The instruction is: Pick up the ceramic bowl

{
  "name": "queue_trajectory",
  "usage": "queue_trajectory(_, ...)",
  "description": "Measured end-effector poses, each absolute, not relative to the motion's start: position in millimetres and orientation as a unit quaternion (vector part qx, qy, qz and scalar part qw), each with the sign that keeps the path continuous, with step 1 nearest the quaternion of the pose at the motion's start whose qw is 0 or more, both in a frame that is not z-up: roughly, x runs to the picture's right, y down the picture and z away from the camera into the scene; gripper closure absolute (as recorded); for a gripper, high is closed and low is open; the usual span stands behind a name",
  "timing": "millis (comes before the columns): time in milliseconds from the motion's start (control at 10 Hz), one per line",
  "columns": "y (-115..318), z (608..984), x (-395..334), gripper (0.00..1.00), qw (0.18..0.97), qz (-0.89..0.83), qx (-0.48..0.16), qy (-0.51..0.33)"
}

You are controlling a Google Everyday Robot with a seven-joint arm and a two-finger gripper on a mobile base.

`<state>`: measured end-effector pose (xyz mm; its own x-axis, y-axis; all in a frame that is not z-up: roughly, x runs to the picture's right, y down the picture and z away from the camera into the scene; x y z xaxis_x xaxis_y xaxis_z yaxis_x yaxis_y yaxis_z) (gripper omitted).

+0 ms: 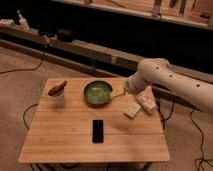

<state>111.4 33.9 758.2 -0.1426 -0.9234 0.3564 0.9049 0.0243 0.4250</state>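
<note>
The ceramic bowl [97, 93] is round, shallow and glossy green. It sits upright on the wooden table [70, 137], at the back middle. My arm [160, 80] reaches in from the right. My gripper [118, 91] is high over the table, to the right of the bowl. I cannot tell whether it touches the rim.
A small white cup [57, 96] with a reddish-brown item stands at the table's back left. A black phone [98, 130] lies in front of the bowl. Two pale objects [139, 106] lie at the right, under my arm. Cables run over the floor around the table.
</note>
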Motion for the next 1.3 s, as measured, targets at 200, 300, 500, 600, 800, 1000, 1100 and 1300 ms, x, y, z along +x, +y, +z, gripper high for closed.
queue_trajectory(200, 30.9, 757.2, 107.3, 0.2, 0.654, -0.699, 0.025, -0.289)
queue_trajectory(300, 31.1, 757.1, 108.6, 0.2, 0.655, -0.698, 0.024, -0.288)
queue_trajectory(500, 31.1, 757.0, 109.1, 0.2, 0.655, -0.698, 0.024, -0.288)
queue_trajectory(600, 30.9, 757.7, 107.6, 0.2, 0.654, -0.699, 0.024, -0.289)
queue_trajectory(800, 27.3, 776.8, 116.8, 0.2, 0.66, -0.697, 0.016, -0.281)
queue_trajectory(1000, 22.9, 820.0, 128.5, 0.2, 0.671, -0.69, -0.003, -0.273)
queue_trajectory(1100, 21.8, 841.8, 131.9, 0.2, 0.676, -0.685, -0.009, -0.272)
queue_trajectory(1300, 18.1, 874.8, 129.5, 0.2, 0.684, -0.673, -0.006, -0.282)
